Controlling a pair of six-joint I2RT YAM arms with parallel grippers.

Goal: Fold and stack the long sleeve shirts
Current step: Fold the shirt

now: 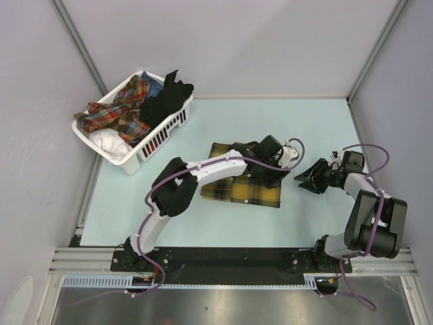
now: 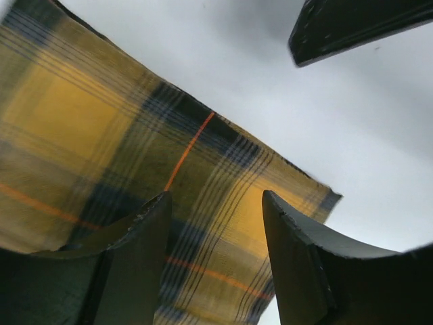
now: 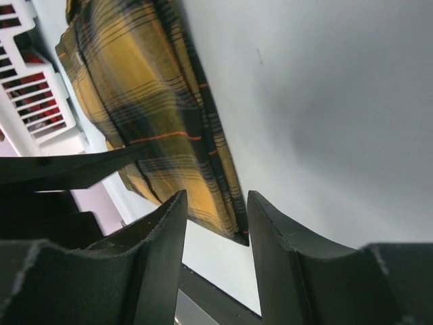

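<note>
Task item: one mustard-and-black plaid shirt [image 1: 240, 191] lay folded flat at mid-table [image 1: 203, 227], its long side running left to right.
Left gripper [image 1: 269, 177]: it hung over the shirt's right part; in the left wrist view its fingers [image 2: 139, 237] stood apart above the plaid cloth, with nothing pinched between them.
Right gripper [image 1: 306, 180]: it sat over bare table just beside the shirt's right edge, jaws parted by a narrow gap and empty.
Surroundings: a white slatted basket [image 1: 164, 135] stood at the far left corner, well apart from the shirt.
Basket contents: a red-and-blue plaid garment [image 1: 118, 112], a black garment [image 1: 166, 98] draped over the far rim, and a white cloth [image 1: 108, 142]; the number of pieces could not be told.
Obstructions: the left arm [image 1: 203, 169] crossed above the shirt's middle and hid it from the top view.
Edges: grey walls closed the left, far and right sides; a metal rail [image 1: 237, 261] ran along the near side.
Open room: bare table lay beyond the shirt, in front of it, and to its left.
Count: one shirt on the table, one basket, two arms, two grippers.
</note>
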